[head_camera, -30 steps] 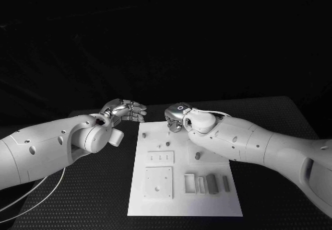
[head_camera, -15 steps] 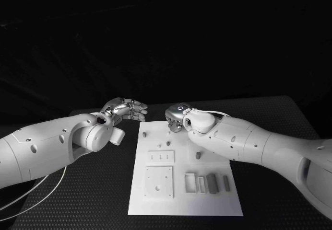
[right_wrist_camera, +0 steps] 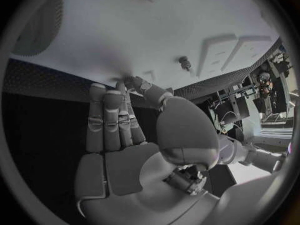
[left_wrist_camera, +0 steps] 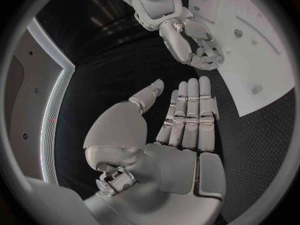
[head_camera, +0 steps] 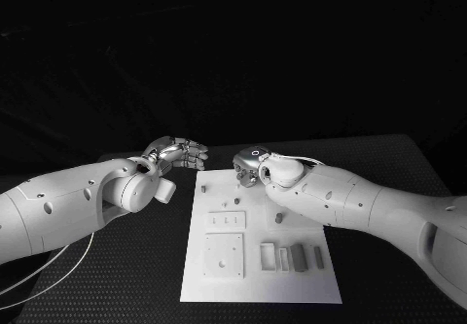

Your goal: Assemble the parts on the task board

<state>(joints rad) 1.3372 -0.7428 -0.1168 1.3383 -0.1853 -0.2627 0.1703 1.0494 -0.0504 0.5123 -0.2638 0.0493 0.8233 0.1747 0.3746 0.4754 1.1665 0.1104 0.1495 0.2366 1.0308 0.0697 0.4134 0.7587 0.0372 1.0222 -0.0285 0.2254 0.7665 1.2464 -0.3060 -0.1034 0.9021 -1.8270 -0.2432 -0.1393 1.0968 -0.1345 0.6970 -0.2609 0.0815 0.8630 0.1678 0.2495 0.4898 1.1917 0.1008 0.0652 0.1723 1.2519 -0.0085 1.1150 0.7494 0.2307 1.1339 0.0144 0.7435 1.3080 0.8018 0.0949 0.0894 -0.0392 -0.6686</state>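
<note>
Landmark: the task board (head_camera: 292,287), a white plate in the middle of the black table (head_camera: 117,283).

Left hand (head_camera: 180,155): hovers just beside the board's far left corner, off the plate. In the left wrist view the fingers (left_wrist_camera: 190,115) lie straight and apart from the thumb, with nothing between them; the hand is released and empty. Judged to be standing by, clear of the board so the other hand can work.

Right hand (head_camera: 251,165): over the board's far edge, fingers pointed down at the plate. In the right wrist view the fingertips (right_wrist_camera: 128,82) reach the plate's edge. Whether they pinch a part cannot be told; the tips are too small and shadowed.

Parts: small pegs (head_camera: 279,218) stand in the board's far half; grey bars (head_camera: 299,258) lie along its near right side, beside raised white blocks (head_camera: 223,255).

Step in hand: judged to be a pick or placement at the far edge. Most parts appear unassembled.

Risk: a small part could slip off the plate's edge.
</note>
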